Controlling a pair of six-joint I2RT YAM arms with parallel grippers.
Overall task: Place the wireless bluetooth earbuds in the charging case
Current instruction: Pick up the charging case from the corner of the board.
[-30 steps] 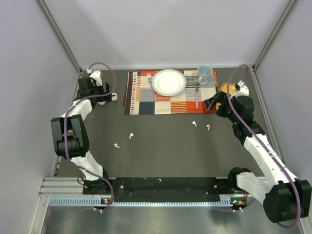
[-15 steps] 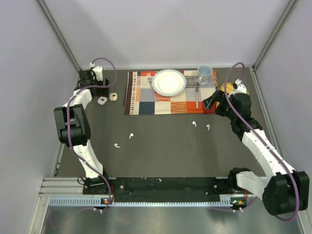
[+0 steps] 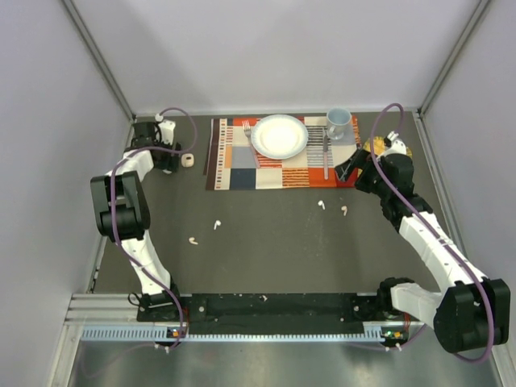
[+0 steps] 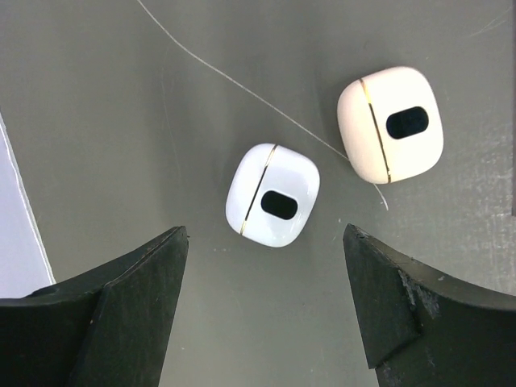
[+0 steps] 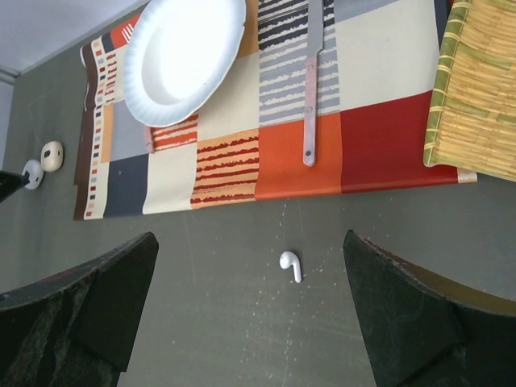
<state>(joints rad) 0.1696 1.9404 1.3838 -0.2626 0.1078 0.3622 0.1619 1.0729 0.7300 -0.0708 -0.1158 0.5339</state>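
Note:
Two closed charging cases lie on the dark table at the far left: a white one (image 4: 272, 205) and a pinkish-beige one (image 4: 390, 123) (image 3: 188, 160). My left gripper (image 4: 266, 238) (image 3: 167, 159) hovers open just above the white case, touching neither. Loose earbuds lie mid-table: a white earbud (image 3: 321, 205) (image 5: 290, 266), a pinkish earbud (image 3: 344, 210), another white earbud (image 3: 216, 225) and a beige earbud (image 3: 192, 239). My right gripper (image 5: 250, 242) (image 3: 348, 171) stands wide open and empty above the placemat's front-right corner.
A patchwork placemat (image 3: 274, 173) at the back holds a white plate (image 3: 280, 135), a fork (image 3: 247, 129), a knife (image 3: 326, 155) and a blue mug (image 3: 338, 122). A yellow bamboo mat (image 5: 476, 97) lies at its right end. Walls close in left and right.
My left gripper swung back from the far-left corner to over the white case, its jaws narrowing slightly. The right arm has hardly moved. The earbuds lie where they were.

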